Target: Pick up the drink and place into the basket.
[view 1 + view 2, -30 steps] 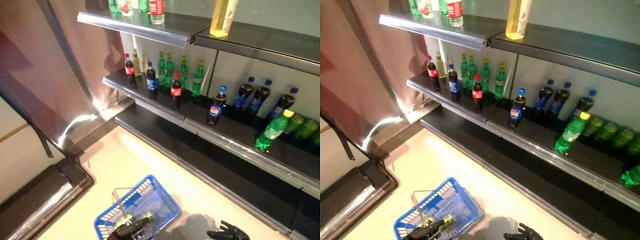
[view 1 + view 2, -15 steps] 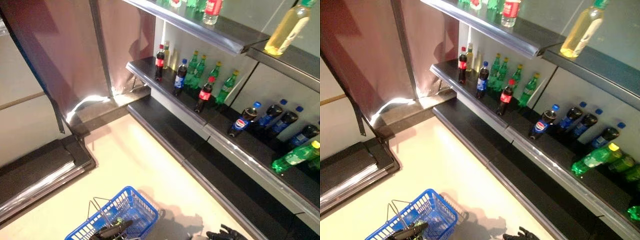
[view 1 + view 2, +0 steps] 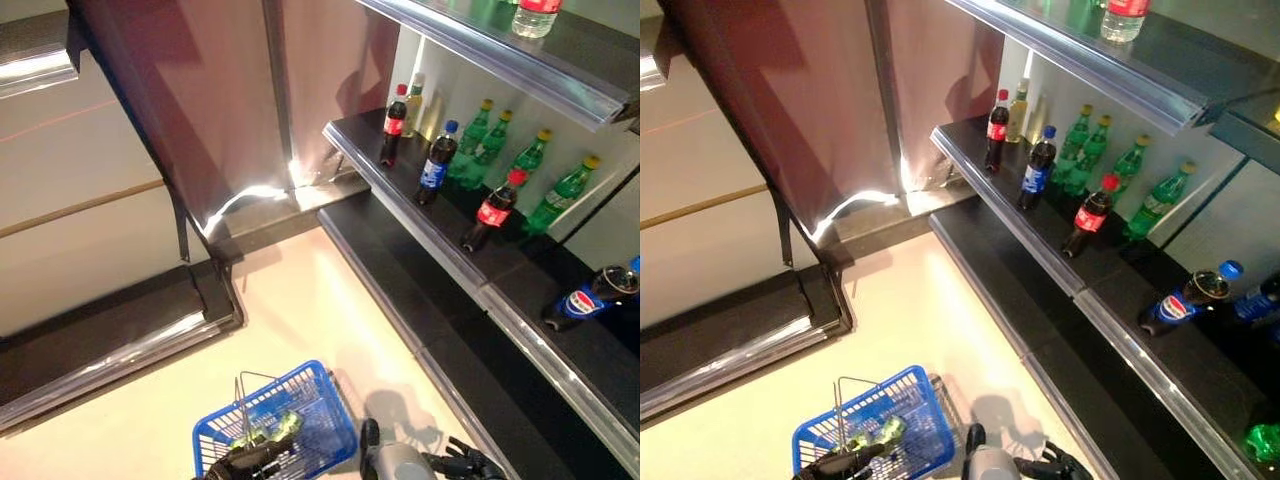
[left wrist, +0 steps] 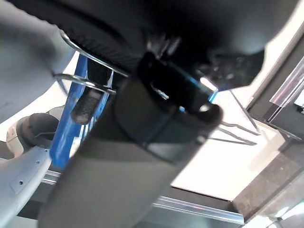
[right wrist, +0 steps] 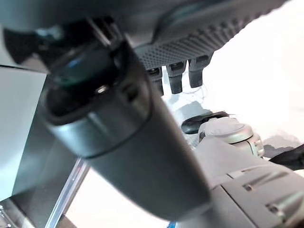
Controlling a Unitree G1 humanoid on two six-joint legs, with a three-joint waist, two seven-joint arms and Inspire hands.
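The blue basket (image 3: 300,415) hangs low in front, off the pale floor. My left hand (image 3: 248,463) is shut on its thin wire handles (image 4: 84,81). A green drink bottle (image 3: 272,430) lies inside the basket. My right hand (image 3: 468,465) is low to the right of the basket, its fingers (image 5: 176,79) relaxed and holding nothing. Dark cola bottles (image 3: 436,163) with red or blue caps and green bottles (image 3: 524,162) stand on the middle shelf (image 3: 400,215) at the upper right, far from both hands.
A dark bottle with a blue label (image 3: 592,298) leans further right on the shelf. An upper shelf (image 3: 500,50) carries more bottles. A lower black ledge (image 3: 400,300) runs along the floor. A dark red panel (image 3: 200,90) and a low black platform (image 3: 100,340) stand at the left.
The camera has swung left, so the shelves now sit further right in the picture. The basket still hangs from my left hand and my right hand stays low and empty.
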